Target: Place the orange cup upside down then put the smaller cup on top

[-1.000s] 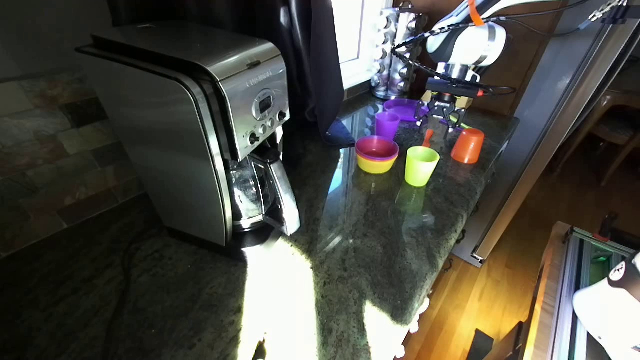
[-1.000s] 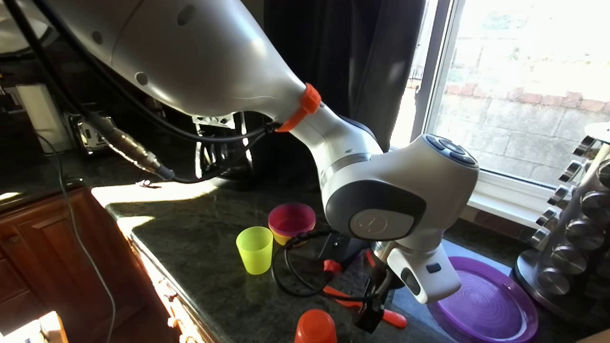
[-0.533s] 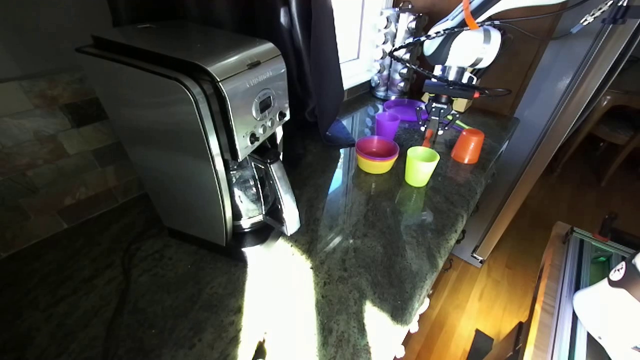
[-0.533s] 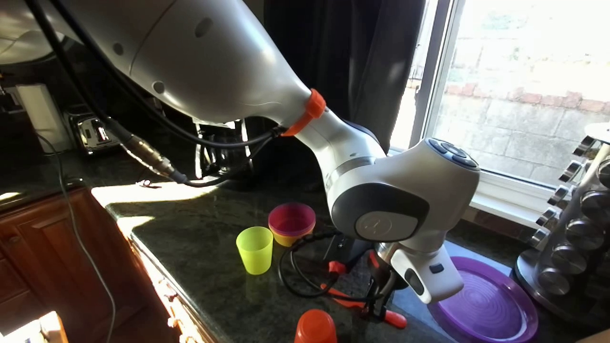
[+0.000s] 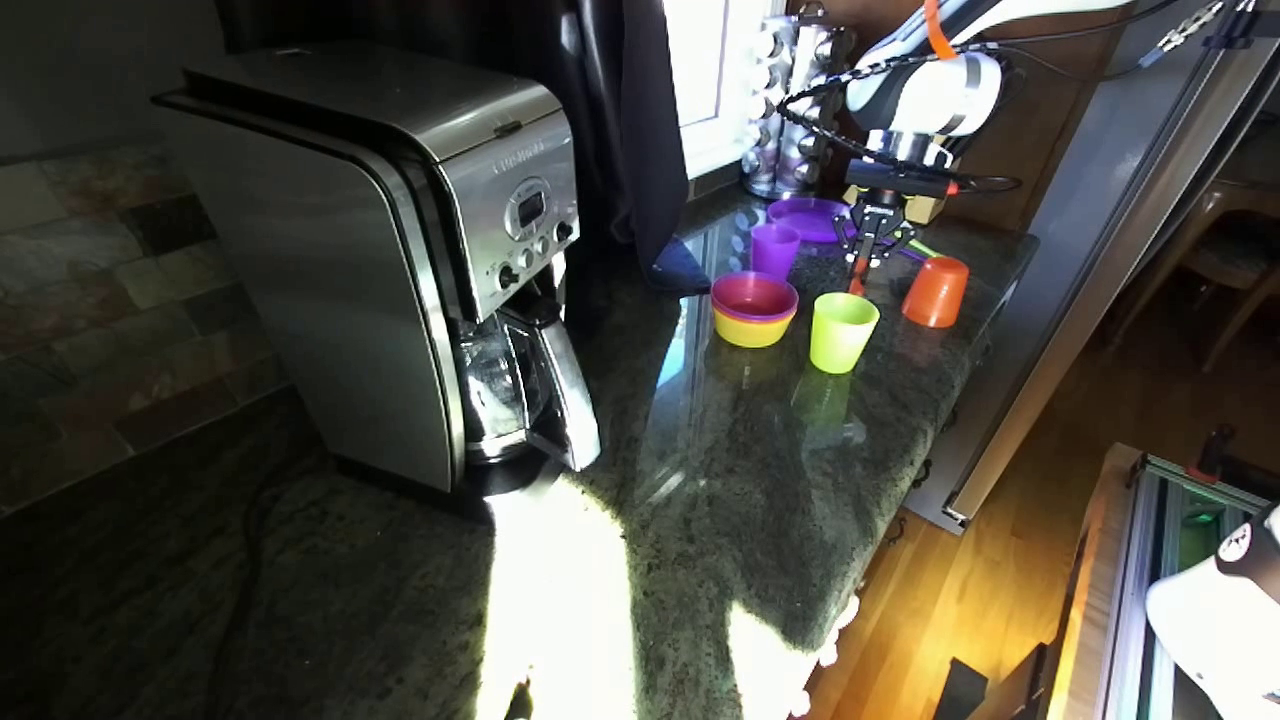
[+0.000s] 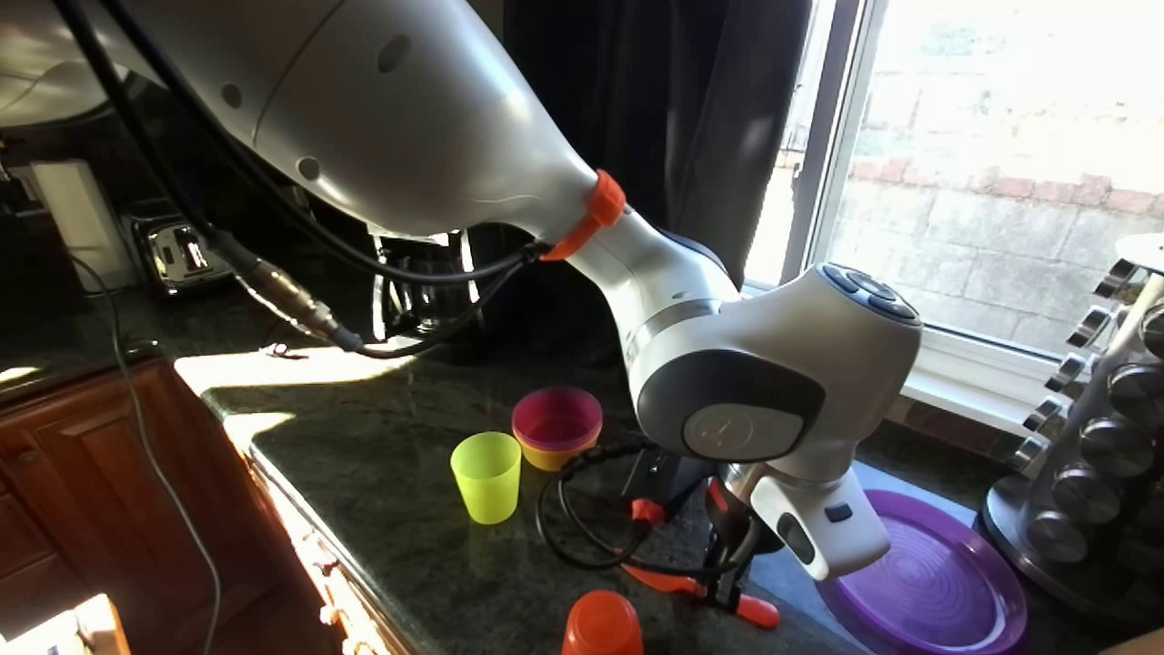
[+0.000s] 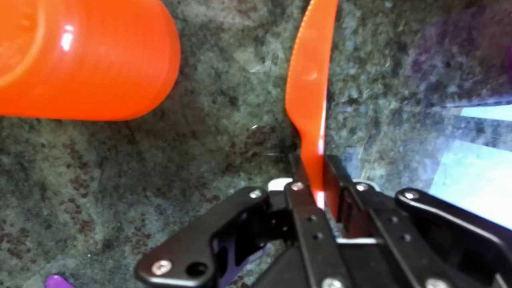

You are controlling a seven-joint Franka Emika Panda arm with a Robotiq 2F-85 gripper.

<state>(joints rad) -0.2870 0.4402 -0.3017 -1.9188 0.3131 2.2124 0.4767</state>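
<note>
Looks half complete, through the inversion but not yet into the stacking; well apart from the fingers [image 7: 300, 200], a coffee maker [image 5: 350, 230]; near the fingers, a purple plate [image 6: 918, 569]; apart from the fingers, stacked bowls [image 5: 755, 328]; near the fingers but not touching, the orange cup [image 7: 88, 60], upside down with nothing on its base; apart from the fingers, a lime green cup [image 5: 842, 335] and a purple cup [image 5: 774, 250], both upright, candidates for the smaller, hard to rank by size; clenched between the fingers by its handle, an orange knife [image 7: 310, 80], outside the task and seemingly in the way; likely calls for release before any cup grasp
</note>
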